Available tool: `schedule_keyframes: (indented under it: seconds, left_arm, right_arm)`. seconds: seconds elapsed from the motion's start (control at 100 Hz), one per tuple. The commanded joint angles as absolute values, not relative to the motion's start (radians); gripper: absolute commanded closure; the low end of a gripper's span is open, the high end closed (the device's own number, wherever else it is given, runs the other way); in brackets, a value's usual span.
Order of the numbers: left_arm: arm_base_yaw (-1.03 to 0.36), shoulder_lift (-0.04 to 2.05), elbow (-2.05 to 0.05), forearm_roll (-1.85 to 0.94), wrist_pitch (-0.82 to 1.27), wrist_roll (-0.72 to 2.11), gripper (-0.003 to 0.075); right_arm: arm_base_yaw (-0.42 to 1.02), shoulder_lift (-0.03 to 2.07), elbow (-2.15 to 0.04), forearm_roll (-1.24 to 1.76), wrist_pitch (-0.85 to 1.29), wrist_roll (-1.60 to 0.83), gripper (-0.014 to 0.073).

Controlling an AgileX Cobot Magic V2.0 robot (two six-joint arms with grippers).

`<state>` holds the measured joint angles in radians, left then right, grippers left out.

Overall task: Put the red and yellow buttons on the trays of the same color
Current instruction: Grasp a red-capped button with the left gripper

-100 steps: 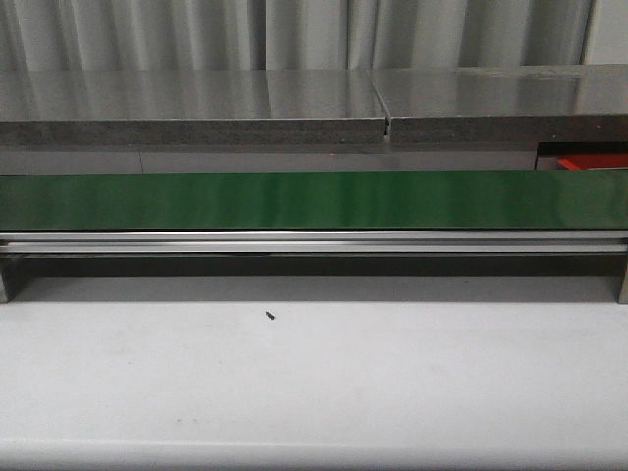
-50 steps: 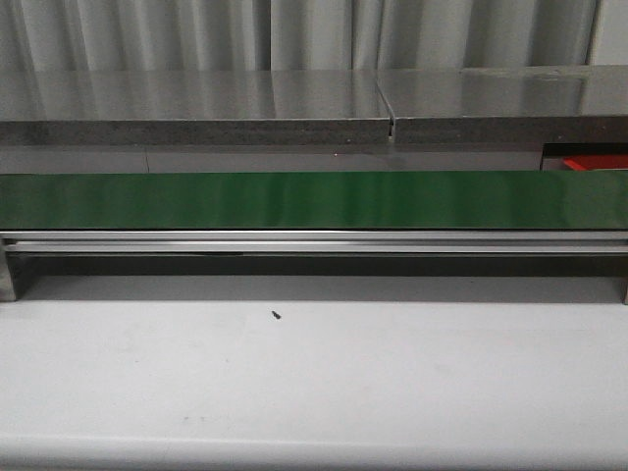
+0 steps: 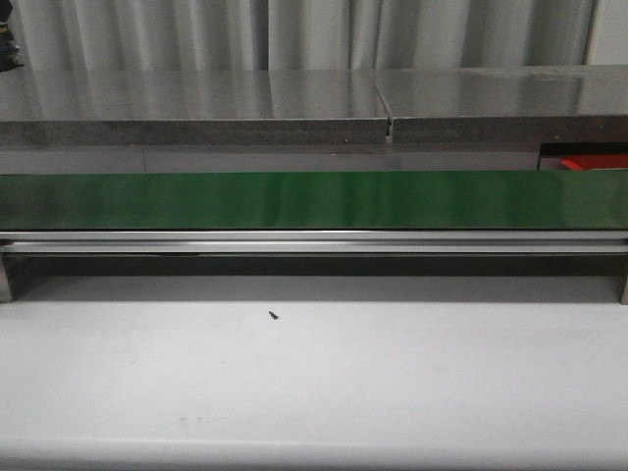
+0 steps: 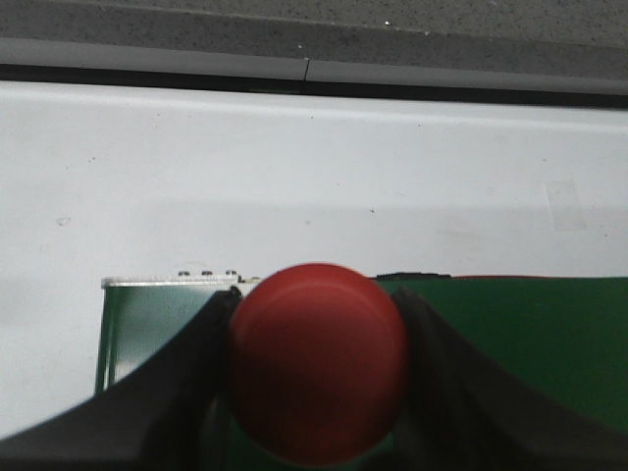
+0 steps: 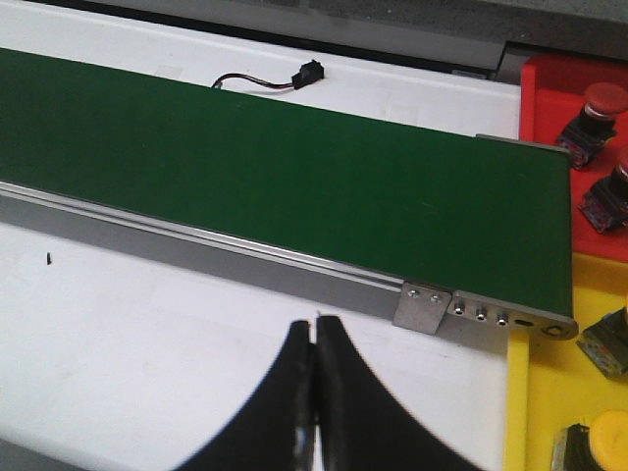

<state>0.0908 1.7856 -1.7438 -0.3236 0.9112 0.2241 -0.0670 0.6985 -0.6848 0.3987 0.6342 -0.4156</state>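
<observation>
Two claws show up, one in each wrist view. The left gripper (image 4: pixel 316 392) has its dark fingers (image 4: pixel 186 378) pressed on both sides of a big red button (image 4: pixel 317 361), so it is holding that button tight. The button hangs over the end of the green belt (image 4: pixel 510 343), with the white table (image 4: pixel 294 177) beyond it.

The right gripper (image 5: pixel 314 392) has nothing in it — its two black fingers (image 5: pixel 285 402) are pushed flat together with no gap. It hangs over the white table (image 5: pixel 147 353), just in front of the belt's silver rail (image 5: pixel 245 257).

At the end of the belt (image 5: pixel 294 167) sit two trays. The red tray (image 5: pixel 542 93) has two red buttons in it: one (image 5: pixel 601 103) near the back and one (image 5: pixel 616 182) closer in, cut off by the picture edge. The yellow tray (image 5: pixel 545 392) is next to the red one. It has a yellow button (image 5: pixel 601 437) in it, and a second small button part (image 5: pixel 606 343) that is too cut off to tell its color.

A black plug on a wire (image 5: pixel 299 74) lies on the table behind the belt. A tiny black speck (image 5: pixel 47 259) lies on the table in front.

In the front view the long green belt (image 3: pixel 314 199) goes from side to side, and a bit of the red tray (image 3: pixel 589 160) peeks out at the far right. The speck (image 3: pixel 273 315) is there too. A bit of the left claw can be seen at the top left edge of this view.
</observation>
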Motion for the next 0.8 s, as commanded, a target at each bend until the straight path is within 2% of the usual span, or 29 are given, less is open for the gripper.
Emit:
schedule_keyframes:
  seconds: [0.0,0.41,0.57,0.79]
  left_arm:
    - [0.082,1.682,-1.688,-0.338,0.81,0.226,0.0739]
    - [0.082,1.629,-1.349,-0.312,0.557,0.226,0.0739]
    - [0.082,1.629,-1.291,-0.312,0.47,0.226,0.0739]
    - [0.082,1.651,-1.286,-0.312,0.46,0.226,0.0739]
  right_arm:
    - [-0.064,0.695,-0.713,0.411,0.575,-0.43,0.0662]
    - [-0.064,0.695,-0.713,0.411,0.575,-0.43,0.0662]
    - [-0.064,0.695,-0.713,0.411,0.575,-0.43,0.0662]
    - [-0.064,0.695,-0.713,0.411,0.575,-0.43,0.0662]
